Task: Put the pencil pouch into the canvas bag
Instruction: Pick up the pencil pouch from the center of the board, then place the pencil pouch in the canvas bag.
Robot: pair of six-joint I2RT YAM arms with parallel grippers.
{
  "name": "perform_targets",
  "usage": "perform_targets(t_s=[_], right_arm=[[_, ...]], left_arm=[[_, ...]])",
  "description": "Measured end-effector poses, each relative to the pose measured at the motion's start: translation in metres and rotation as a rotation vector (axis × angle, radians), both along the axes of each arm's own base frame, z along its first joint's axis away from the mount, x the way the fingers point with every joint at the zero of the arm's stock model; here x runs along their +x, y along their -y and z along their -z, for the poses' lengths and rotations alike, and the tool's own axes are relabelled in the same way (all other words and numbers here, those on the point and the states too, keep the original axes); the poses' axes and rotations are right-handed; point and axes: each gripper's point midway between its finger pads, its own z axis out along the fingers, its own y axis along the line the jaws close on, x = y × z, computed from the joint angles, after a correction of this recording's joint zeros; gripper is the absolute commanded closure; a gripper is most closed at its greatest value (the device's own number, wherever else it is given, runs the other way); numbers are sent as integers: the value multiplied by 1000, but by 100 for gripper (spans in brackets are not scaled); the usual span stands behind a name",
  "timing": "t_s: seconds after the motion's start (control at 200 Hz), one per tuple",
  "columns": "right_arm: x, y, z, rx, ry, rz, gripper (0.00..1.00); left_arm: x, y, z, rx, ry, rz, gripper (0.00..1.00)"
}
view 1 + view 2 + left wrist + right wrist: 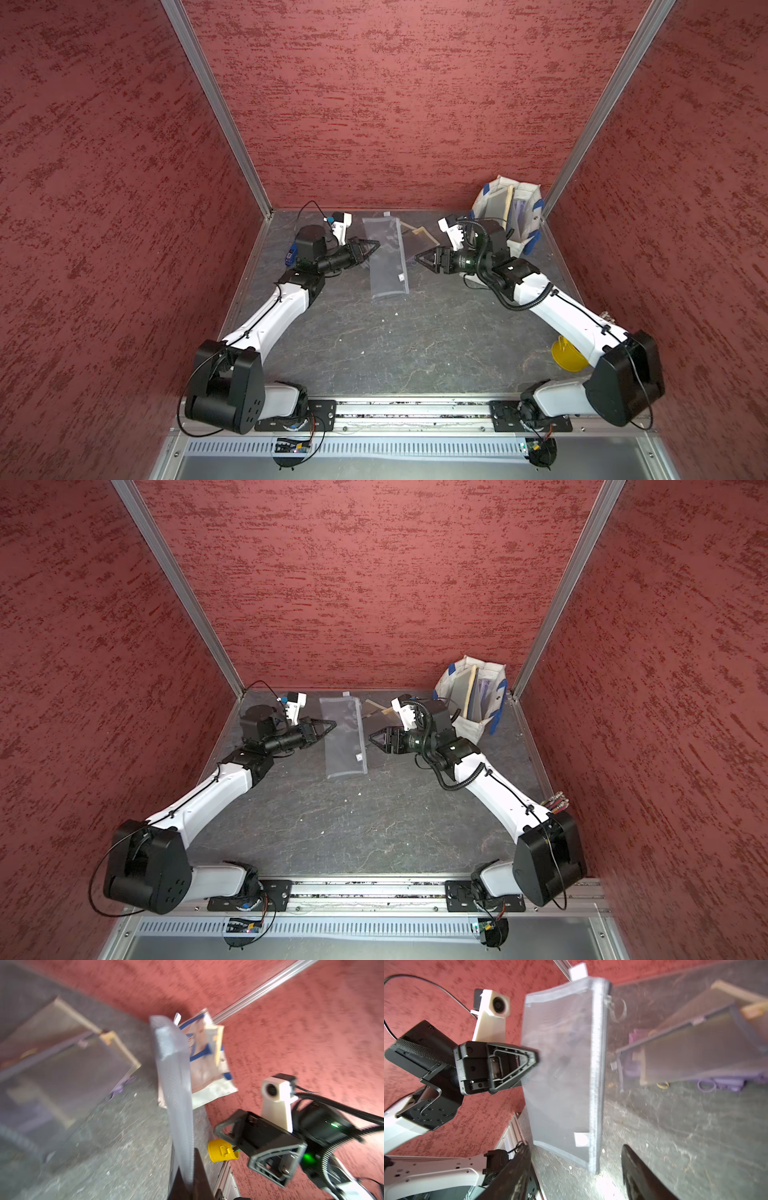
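Tabletop [395,345], dark and marbled, fills the centre of both top views. The canvas bag [483,198] stands upright at upper right of the frame, against the back corner, mouth open upward and flat items already inside. The pencil pouch [386,266], a clear mesh sleeve, sits at centre frame between the two arms and well apart from the bag. Its long axis runs from upper centre toward lower centre, with the zipper along the edge facing frame right. Other flat mesh pouches [417,239] lie just behind it toward the bag. The left gripper [374,245] comes in from frame left, and its jaws are closed on the pouch's plain long edge near mid-length. The right wrist view shows the mesh pinched at the fingertips. The pouch's far corners are clear of the table. The right gripper [419,258] faces the zipper edge from frame right, jaws apart, holding nothing, just beside the pouch and not touching. Assessment: the bag lies behind the right arm, which is the nearer one. The coming move therefore appears to turn on carrying the pouch rightward, or on the right jaws taking the zipper edge.
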Motion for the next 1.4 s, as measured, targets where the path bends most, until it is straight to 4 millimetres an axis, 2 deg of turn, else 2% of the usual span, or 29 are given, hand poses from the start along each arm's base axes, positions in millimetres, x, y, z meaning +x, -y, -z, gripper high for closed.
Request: perform_targets(t_s=[0.185, 0.276, 0.406, 0.566, 0.671, 0.782, 0.847, 0.892, 0.952, 1.052, 1.092, 1.142, 1.207, 1.263, 1.338, 1.403], right_arm=[[-4, -9, -25, 69, 55, -73, 29], [-4, -16, -35, 112, 75, -113, 29], [-2, -23, -37, 144, 80, -151, 29], [3, -31, -30, 169, 57, -175, 31], [3, -32, -36, 190, 71, -186, 41], [3, -33, -43, 208, 93, -196, 65], [2, -33, -46, 212, 98, -196, 76], [1, -32, -48, 213, 106, -194, 82], [0, -30, -51, 210, 117, -187, 91], [5, -26, -58, 189, 130, -164, 100], [9, -23, -64, 172, 133, -145, 100], [20, -14, -76, 140, 152, -98, 100], [40, 5, -96, 95, 188, -16, 100], [63, 31, -118, 50, 227, 86, 100], [95, 75, -146, -27, 282, 253, 100], [118, 113, -161, -100, 301, 388, 100]], left_arm=[[-6, 5, -53, -62, 104, 87, 100], [-9, 9, -73, -90, 147, 127, 100], [-13, 16, -82, -123, 167, 173, 100], [-12, 32, -74, -151, 132, 222, 100], [-10, 37, -72, -167, 122, 241, 100], [-6, 39, -73, -174, 124, 244, 100], [-3, 39, -78, -174, 132, 244, 100], [-2, 39, -81, -171, 138, 243, 87], [-1, 39, -85, -165, 145, 240, 65], [4, 38, -86, -136, 152, 212, 32], [7, 36, -83, -122, 144, 189, 16], [12, 33, -76, -95, 129, 151, 3], [18, 28, -64, -55, 95, 96, 1], [21, 23, -54, -20, 64, 56, 1], [23, 18, -42, 31, 36, 13, 1], [22, 17, -35, 65, 22, -6, 0]])
